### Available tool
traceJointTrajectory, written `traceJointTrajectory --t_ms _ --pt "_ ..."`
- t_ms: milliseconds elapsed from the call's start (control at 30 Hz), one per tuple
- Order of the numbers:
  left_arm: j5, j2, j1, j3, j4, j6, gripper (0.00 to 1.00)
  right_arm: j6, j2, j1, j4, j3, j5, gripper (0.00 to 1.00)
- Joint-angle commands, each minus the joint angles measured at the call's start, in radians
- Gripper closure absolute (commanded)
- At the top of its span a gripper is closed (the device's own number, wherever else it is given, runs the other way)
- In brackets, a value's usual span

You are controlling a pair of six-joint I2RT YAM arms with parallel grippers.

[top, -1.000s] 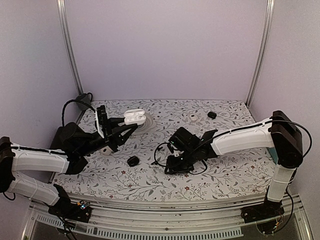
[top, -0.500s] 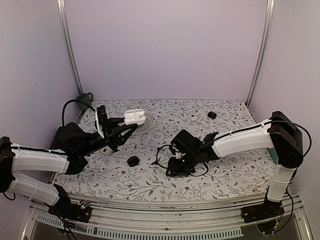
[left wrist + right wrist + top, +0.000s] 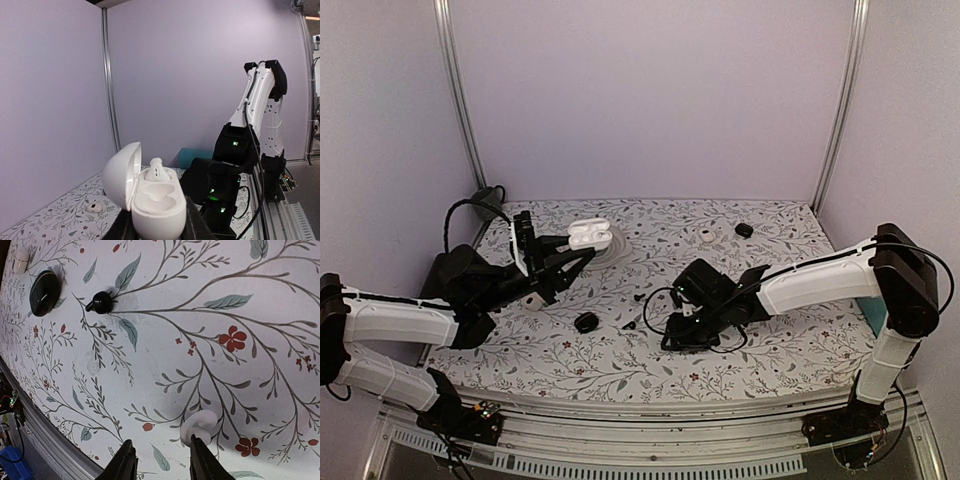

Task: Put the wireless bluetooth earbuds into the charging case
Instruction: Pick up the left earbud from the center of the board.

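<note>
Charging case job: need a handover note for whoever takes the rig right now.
Left gripper: shut on the charging case, held up with its lid open.
Right gripper: open, low over the table, holding nothing.
Seated earbud: in the case's far slot; the near slot is empty.
Loose earbud: lying on the table just ahead of one right finger, not between the two.
Done: one earbud in.
Left: grasp the loose earbud, carry it to the case, seat it in the empty slot.
</note>
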Motion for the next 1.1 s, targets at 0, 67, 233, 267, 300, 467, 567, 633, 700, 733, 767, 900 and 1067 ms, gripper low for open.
traceJointTrajectory --t_ms 0,67,233,267,300,467,567,633,700,733,767,900,1067 --pt "0.013 0.004 0.01 -0.008 0.015 0.005 1.0 0.012 -0.012 -0.007 -0.022 -0.026 0.031 0.62" --pt "0.013 0.004 0.01 -0.008 0.014 0.005 1.0 0.013 -0.01 -0.008 -0.02 -0.03 0.031 0.62" --pt "0.013 0.003 0.011 -0.011 0.014 0.005 1.0 0.013 -0.007 -0.011 -0.021 -0.039 0.031 0.63" --pt "0.014 0.003 0.01 -0.011 0.014 0.006 1.0 0.015 -0.009 -0.013 -0.02 -0.042 0.031 0.64" --pt "0.013 0.002 0.01 -0.011 0.014 0.007 1.0 0.016 -0.008 -0.013 -0.019 -0.044 0.031 0.64" --pt "0.015 0.001 0.01 -0.011 0.014 0.007 1.0 0.018 -0.008 -0.015 -0.026 -0.047 0.038 0.67" --pt "0.015 0.001 0.01 -0.011 0.014 0.007 1.0 0.018 -0.01 -0.016 -0.032 -0.048 0.044 0.67" --pt "0.015 0.001 0.01 -0.012 0.014 0.007 1.0 0.019 -0.012 -0.018 -0.033 -0.051 0.046 0.67" --pt "0.016 0.001 0.011 -0.011 0.014 0.006 1.0 0.019 -0.013 -0.018 -0.034 -0.051 0.05 0.67" --pt "0.015 0.001 0.01 -0.011 0.014 0.005 1.0 0.021 -0.013 -0.018 -0.034 -0.053 0.05 0.67" --pt "0.015 0.001 0.011 -0.011 0.014 0.005 1.0 0.021 -0.012 -0.02 -0.034 -0.054 0.05 0.67" --pt "0.016 0.0 0.01 -0.01 0.014 0.005 1.0 0.021 -0.013 -0.021 -0.034 -0.054 0.055 0.67" --pt "0.018 -0.003 0.011 -0.011 0.014 0.005 1.0 0.019 -0.007 -0.027 -0.03 -0.052 0.059 0.7"
